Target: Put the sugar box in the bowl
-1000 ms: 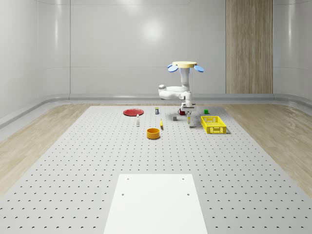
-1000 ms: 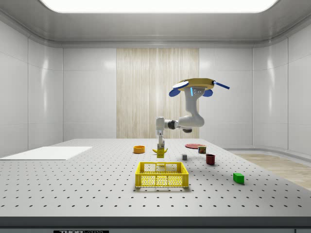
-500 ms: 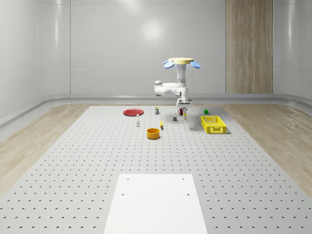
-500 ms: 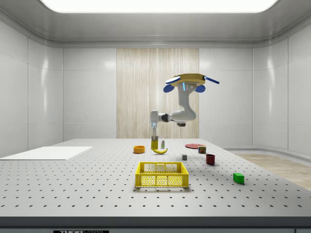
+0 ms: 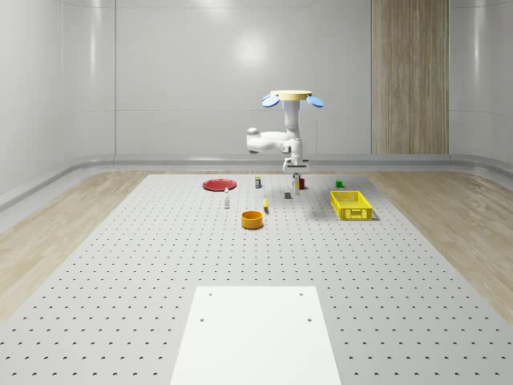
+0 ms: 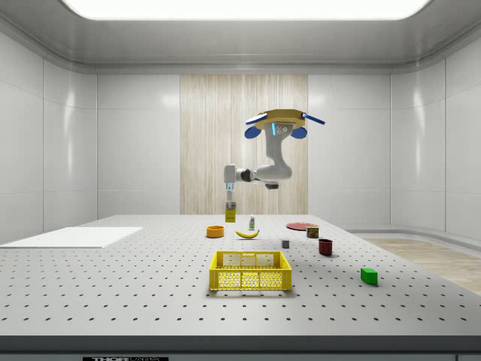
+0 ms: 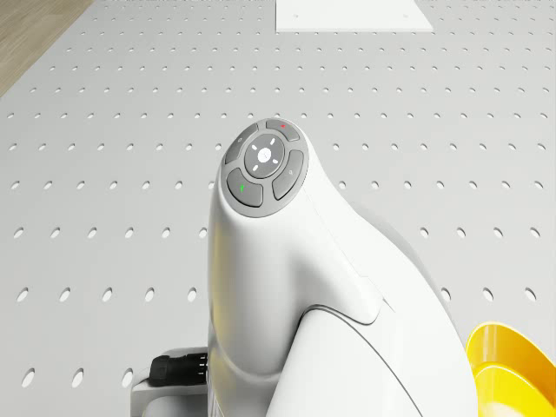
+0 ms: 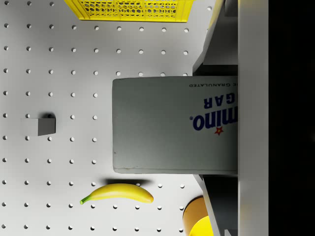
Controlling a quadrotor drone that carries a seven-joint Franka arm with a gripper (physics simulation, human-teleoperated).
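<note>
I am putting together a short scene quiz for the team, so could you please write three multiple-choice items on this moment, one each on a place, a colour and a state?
1. Where is the sugar box?
A. Lying in the yellow crate
B. Held in the air above the table, beside the orange bowl
C. Standing on the red plate

2. What colour is the crate?
A. Yellow
B. Blue
C. Black

3. What is the state of the hand?
A. Open and empty
B. Shut on the banana
C. Shut on the sugar box

Answers:
1. B: the side view shows the box hanging clear of the table, near the orange bowl, under the hovering drone.
2. A: the mesh crate is yellow in both outside views.
3. C: the wrist view shows the fingers clamped on the box, with the banana lying on the table below.
</note>
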